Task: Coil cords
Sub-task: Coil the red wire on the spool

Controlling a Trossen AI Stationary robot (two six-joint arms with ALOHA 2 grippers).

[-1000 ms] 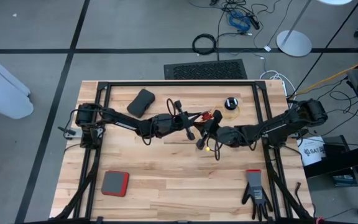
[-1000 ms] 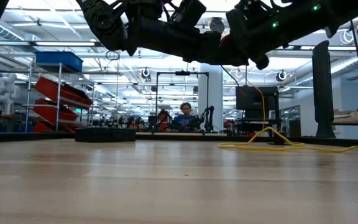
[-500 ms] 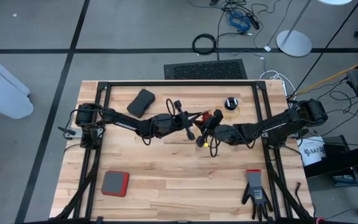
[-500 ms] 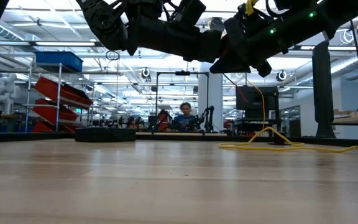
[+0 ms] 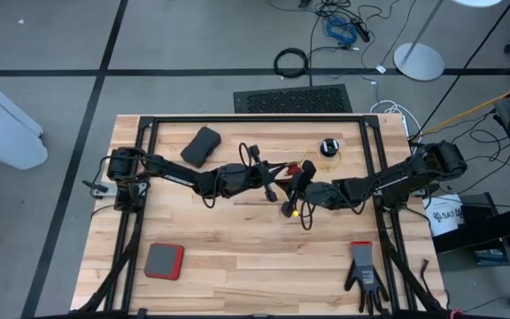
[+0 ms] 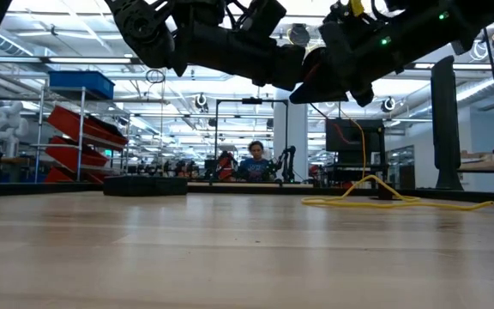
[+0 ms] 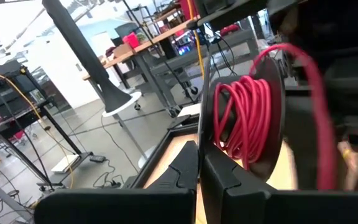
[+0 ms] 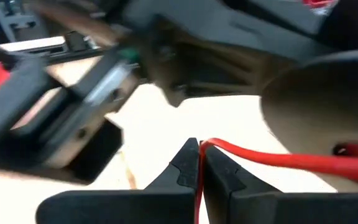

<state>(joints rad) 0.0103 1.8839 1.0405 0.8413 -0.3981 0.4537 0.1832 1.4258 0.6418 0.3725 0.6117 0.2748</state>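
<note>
- High view: the left gripper (image 5: 273, 180) and the right gripper (image 5: 295, 188) meet near the middle of the table (image 5: 237, 257), raised above it. A bit of the red cord (image 5: 292, 165) shows between them. The yellow cord (image 5: 300, 211) lies loose on the table beyond the grippers, and its small black reel (image 5: 328, 147) lies beside it near the table's far edge. A dark pad (image 5: 201, 145), a red-edged pad (image 5: 163, 260) and a black glove (image 5: 364, 270) lie well away from both grippers.
- Low view: both arms cross the top of the picture, clear of the tabletop (image 6: 230, 257). The yellow cord (image 6: 384, 199) trails along the far part of the wood, and a flat dark pad (image 6: 144, 185) lies far off on the other side. A person (image 6: 255, 163) sits in the room behind.
- Left wrist view: the left gripper's fingers (image 7: 185, 171) are pressed together, their tips at the rim of a black reel (image 7: 241, 118). The red cord (image 7: 246, 118) is wound on it in loops, and one strand arcs off past the rim.
- Right wrist view: the right gripper's fingers (image 8: 219, 171) are closed, pinching the red cord (image 8: 260, 155) at their tips. The strand runs taut from them toward a blurred dark reel (image 8: 328, 112).
</note>
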